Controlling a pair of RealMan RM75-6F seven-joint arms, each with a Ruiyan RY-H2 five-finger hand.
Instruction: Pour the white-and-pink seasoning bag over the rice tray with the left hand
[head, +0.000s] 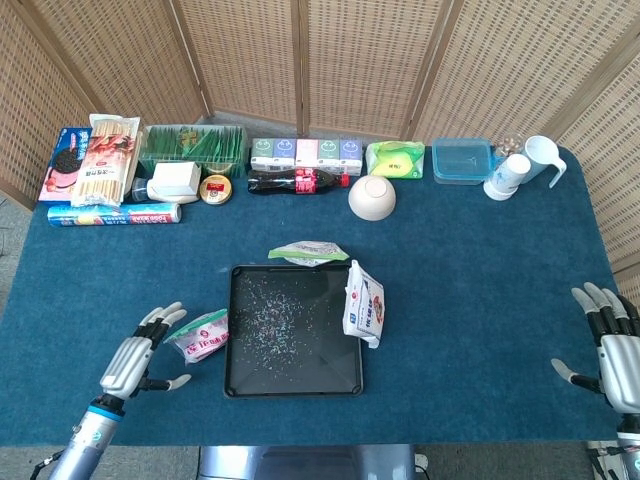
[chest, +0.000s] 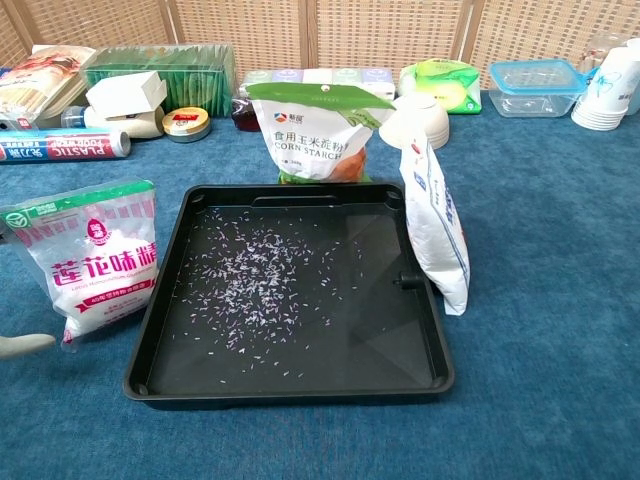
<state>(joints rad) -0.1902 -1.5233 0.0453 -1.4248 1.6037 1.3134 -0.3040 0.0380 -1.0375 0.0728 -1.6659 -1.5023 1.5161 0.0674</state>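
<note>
The white-and-pink seasoning bag (head: 201, 335) (chest: 92, 257) stands upright just left of the black tray (head: 242, 380) (chest: 290, 385), which has rice grains scattered over its floor. My left hand (head: 137, 355) is open, fingers spread, right beside the bag's left side; I cannot tell if it touches the bag. In the chest view only a fingertip (chest: 22, 345) of it shows at the left edge. My right hand (head: 612, 345) hovers open above the table's far right edge, away from everything.
A corn starch bag (head: 307, 253) (chest: 316, 130) stands behind the tray and a white-and-blue bag (head: 363, 303) (chest: 437, 227) leans on its right rim. Along the back sit a cola bottle (head: 297, 181), bowl (head: 371, 197), boxes, a plastic container (head: 462, 160) and cups (head: 520, 170).
</note>
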